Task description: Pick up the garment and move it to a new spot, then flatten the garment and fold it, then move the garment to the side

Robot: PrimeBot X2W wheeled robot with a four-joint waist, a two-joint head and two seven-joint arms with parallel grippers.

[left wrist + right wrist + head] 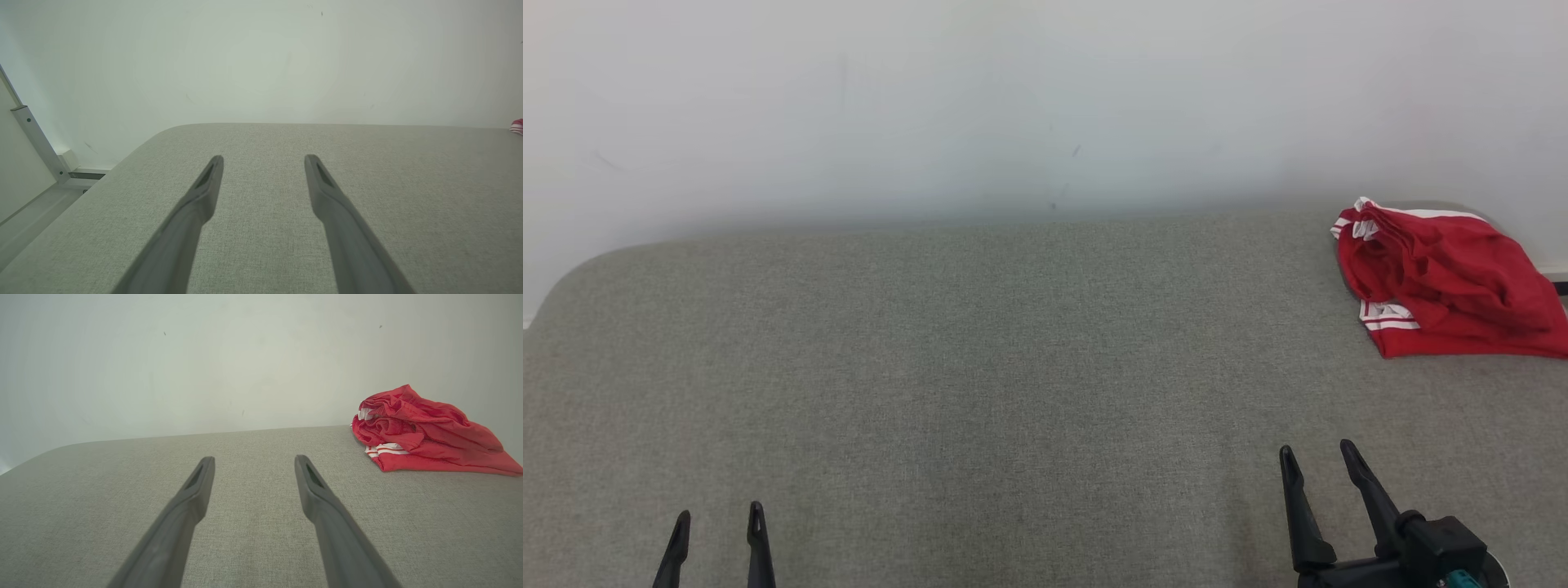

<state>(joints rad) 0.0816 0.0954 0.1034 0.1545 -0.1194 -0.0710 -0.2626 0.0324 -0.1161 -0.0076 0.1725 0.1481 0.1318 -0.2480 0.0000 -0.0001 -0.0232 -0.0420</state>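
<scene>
A red garment with white stripes lies crumpled at the far right of the grey fabric surface, close to the wall. In the right wrist view the garment sits ahead and to the right. My right gripper stands open near the front right, well short of the garment, with nothing between its fingers. At the front left my left gripper is open and empty too. A small red edge of the garment shows at the right border of the left wrist view.
A pale wall runs along the far edge of the surface. The surface has rounded far corners. Left of it, in the left wrist view, a metal rail slants down toward the floor.
</scene>
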